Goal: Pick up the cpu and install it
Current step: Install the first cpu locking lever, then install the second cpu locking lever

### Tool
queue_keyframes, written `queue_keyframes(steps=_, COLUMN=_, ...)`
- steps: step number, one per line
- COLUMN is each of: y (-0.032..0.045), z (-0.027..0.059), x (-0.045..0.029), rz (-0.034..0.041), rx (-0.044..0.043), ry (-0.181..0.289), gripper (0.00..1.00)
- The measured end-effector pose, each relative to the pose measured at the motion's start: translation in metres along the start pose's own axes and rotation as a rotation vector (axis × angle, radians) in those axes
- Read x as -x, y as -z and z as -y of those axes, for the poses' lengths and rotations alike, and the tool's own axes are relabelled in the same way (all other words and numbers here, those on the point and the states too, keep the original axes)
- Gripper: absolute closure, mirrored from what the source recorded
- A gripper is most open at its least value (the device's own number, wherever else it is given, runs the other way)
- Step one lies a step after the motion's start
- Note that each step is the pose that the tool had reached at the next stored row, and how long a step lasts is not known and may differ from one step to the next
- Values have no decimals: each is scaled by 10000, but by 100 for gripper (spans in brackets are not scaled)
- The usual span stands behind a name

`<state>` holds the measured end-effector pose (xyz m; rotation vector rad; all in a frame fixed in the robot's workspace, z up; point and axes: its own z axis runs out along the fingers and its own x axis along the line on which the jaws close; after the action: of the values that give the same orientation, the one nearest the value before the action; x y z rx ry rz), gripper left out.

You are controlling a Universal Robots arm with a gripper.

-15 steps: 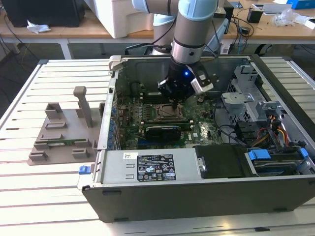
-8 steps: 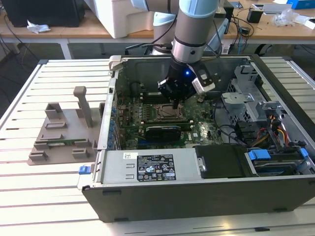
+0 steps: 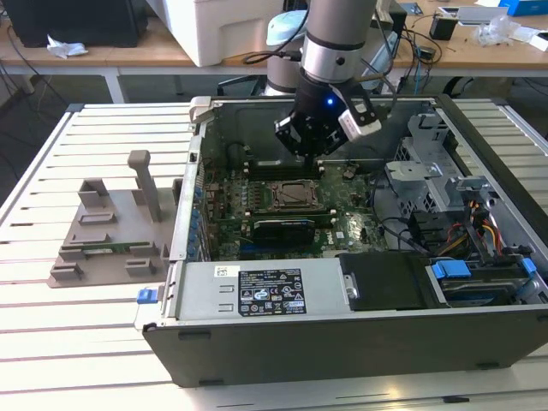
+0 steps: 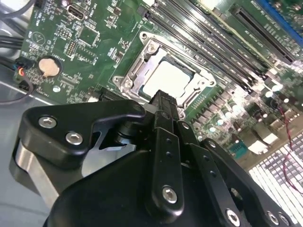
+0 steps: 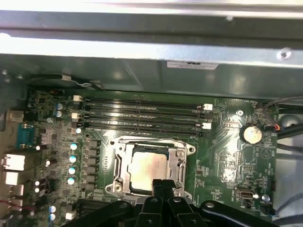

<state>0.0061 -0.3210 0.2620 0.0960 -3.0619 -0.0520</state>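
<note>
The cpu point(image 5: 147, 168), a flat square chip with a silvery top, lies in the metal-framed socket point(image 5: 118, 165) on the green motherboard, inside the open computer case. It also shows in the second wrist view as the cpu point(image 4: 168, 78). My gripper point(image 5: 164, 185) hangs just above the socket's edge, shut, its black fingertips pressed together with nothing between them. In the second wrist view my gripper point(image 4: 163, 101) ends right at the chip's border. From the exterior view, my gripper point(image 3: 308, 147) hovers over the socket point(image 3: 287, 195) in the middle of the case.
Memory slots point(image 5: 147, 111) run along one side of the socket, and a coin battery point(image 5: 251, 135) sits nearby. A black expansion card point(image 3: 282, 227), the power supply point(image 3: 265, 291) and a drive cage point(image 3: 428, 171) crowd the case. A grey holder block point(image 3: 111, 231) rests on the slatted table.
</note>
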Motion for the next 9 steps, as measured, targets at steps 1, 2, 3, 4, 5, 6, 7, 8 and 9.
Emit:
queue_keyframes(steps=1, y=16, z=-1, x=-1, rz=0, rx=2, ry=0, gripper=89)
queue_keyframes(steps=2, y=15, z=-1, x=-1, rz=1, rx=4, ry=0, gripper=89)
queue_keyframes(steps=3, y=17, z=-1, x=-1, rz=0, rx=1, ry=0, gripper=89)
queue_keyframes(steps=4, y=17, z=-1, x=-1, rz=0, rx=1, ry=0, gripper=89)
queue_keyframes(steps=5, y=18, z=-1, x=-1, rz=0, rx=1, ry=0, gripper=89)
queue_keyframes(steps=6, y=19, z=-1, x=-1, rz=0, rx=1, ry=1, gripper=89)
queue_keyframes(steps=7, y=19, z=-1, x=-1, rz=0, rx=1, ry=0, gripper=89)
queue_keyframes(steps=8, y=20, z=-1, x=-1, rz=0, rx=1, ry=0, gripper=89)
queue_keyframes(steps=9, y=20, z=-1, x=-1, rz=0, rx=1, ry=0, gripper=89)
